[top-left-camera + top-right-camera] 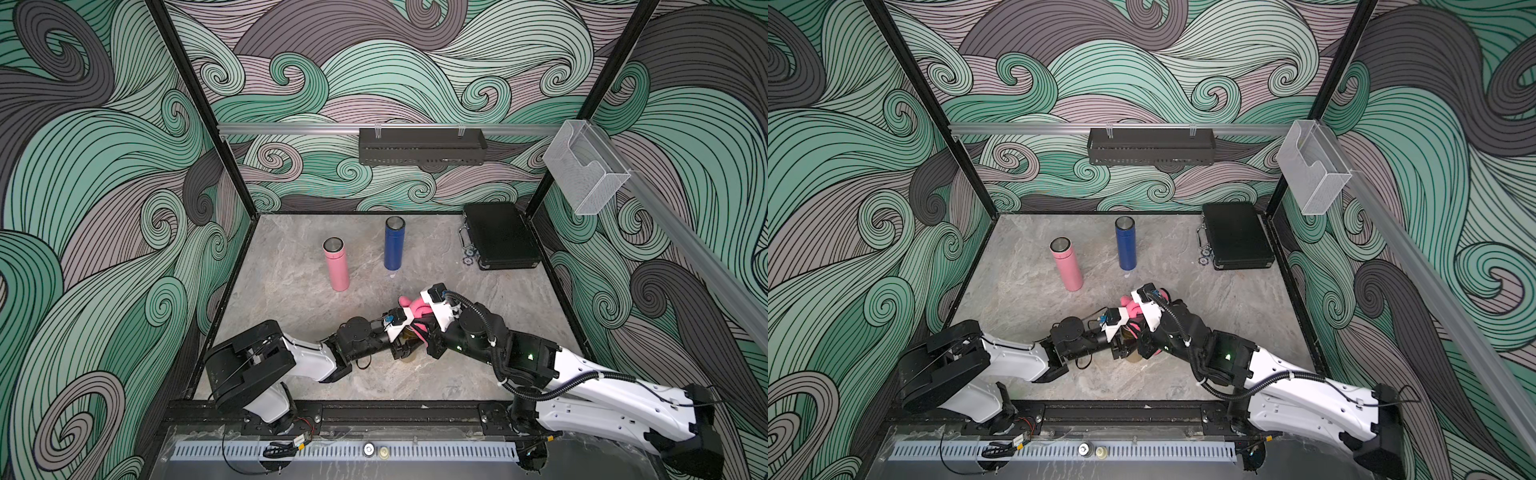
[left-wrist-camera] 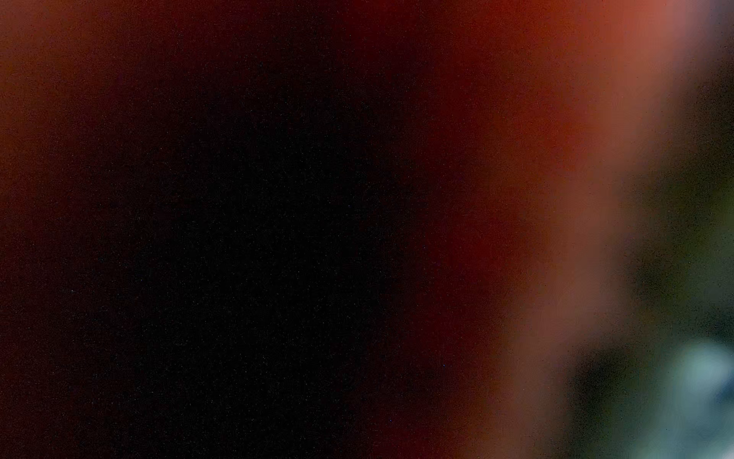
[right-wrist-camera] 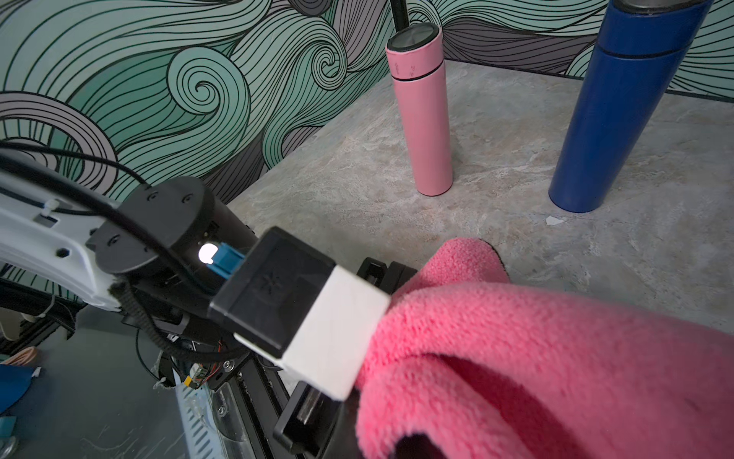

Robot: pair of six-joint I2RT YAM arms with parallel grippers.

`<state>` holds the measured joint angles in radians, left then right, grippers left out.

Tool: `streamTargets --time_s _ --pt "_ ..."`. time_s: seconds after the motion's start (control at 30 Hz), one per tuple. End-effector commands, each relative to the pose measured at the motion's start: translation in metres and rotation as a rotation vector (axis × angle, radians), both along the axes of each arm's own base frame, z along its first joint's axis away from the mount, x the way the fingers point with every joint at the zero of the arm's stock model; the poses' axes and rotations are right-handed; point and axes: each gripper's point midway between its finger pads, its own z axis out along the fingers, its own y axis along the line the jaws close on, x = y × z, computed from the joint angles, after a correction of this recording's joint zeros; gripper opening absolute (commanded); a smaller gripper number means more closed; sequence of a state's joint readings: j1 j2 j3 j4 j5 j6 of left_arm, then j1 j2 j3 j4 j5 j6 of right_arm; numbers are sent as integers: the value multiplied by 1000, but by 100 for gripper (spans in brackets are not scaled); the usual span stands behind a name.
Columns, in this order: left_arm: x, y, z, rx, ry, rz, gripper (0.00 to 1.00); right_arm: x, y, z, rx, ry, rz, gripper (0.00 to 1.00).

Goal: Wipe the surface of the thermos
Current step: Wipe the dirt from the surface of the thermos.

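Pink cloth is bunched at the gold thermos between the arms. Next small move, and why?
Probably draw the right gripper, jaws shut on the pink cloth, down the gold thermos toward its base: the cloth sits high, the base shows bare, and the left gripper seems to steady it.

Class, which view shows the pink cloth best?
The right wrist view: the pink cloth fills the foreground, fleecy texture sharp. Both top views show only small, half-hidden bits. The left wrist view is a reddish blur.
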<state>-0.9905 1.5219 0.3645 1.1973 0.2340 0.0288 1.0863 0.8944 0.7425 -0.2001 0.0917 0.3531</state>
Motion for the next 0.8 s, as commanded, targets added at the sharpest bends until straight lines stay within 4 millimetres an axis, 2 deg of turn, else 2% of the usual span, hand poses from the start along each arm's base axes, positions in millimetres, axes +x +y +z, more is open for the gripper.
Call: streamTargets --time_s 0.0,0.1,0.23,0.3,0.4,0.57,0.77 --pt "-8 -10 36 -78 -85 -52 0 3 -28 -61 -154 123 -48 0" --pt "-8 -10 35 -78 -85 -53 0 0 -31 -64 -158 140 -47 0" --pt "-8 -10 36 -81 -85 -54 0 -16 -17 -56 -175 116 6 0" --pt "-8 -11 36 -80 -85 -57 0 -18 -11 -52 -179 105 17 0" --pt "-9 -10 37 -83 -87 -60 0 -7 -8 -51 -190 83 -18 0" --pt "-13 -10 37 -82 -95 -79 0 23 -14 -64 -206 150 -94 0" --pt "-14 -8 38 -88 -118 -76 0 30 -27 -76 -233 188 -140 0"
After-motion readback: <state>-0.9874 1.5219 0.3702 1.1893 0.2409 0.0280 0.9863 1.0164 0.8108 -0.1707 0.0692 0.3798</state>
